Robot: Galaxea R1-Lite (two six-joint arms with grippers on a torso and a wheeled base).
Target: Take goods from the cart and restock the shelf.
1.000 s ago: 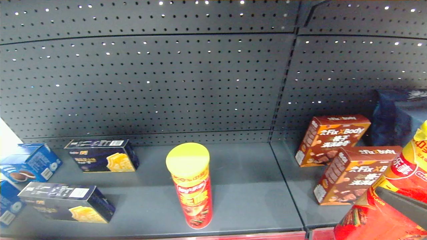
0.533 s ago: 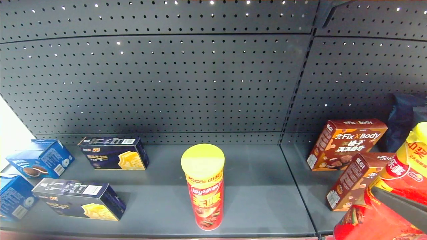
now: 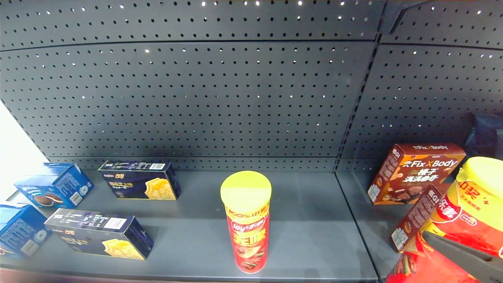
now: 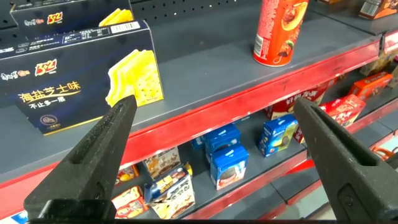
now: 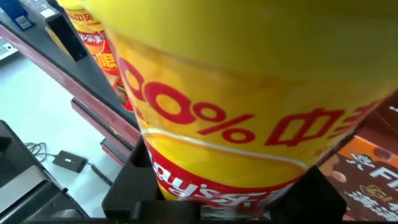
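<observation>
Evidently, the chip can [image 5: 249,118] was clamped between the two dark fingers of the right gripper [image 5: 224,194], tilted, at the right end of the shelf [image 3: 306,228] beside the brown boxes [image 3: 420,173]. The left gripper [image 4: 211,155] was spread wide, with nothing between its fingers.

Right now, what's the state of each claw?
Left claw: open, holding nothing.
Right claw: closed on a yellow-lidded chip can.

Well below my right hand [image 5: 227,199] I see pale grey floor [image 5: 37,93], with a small flat black box [image 5: 68,160] and a thin black cable [image 5: 34,149] lying near each other.
</observation>
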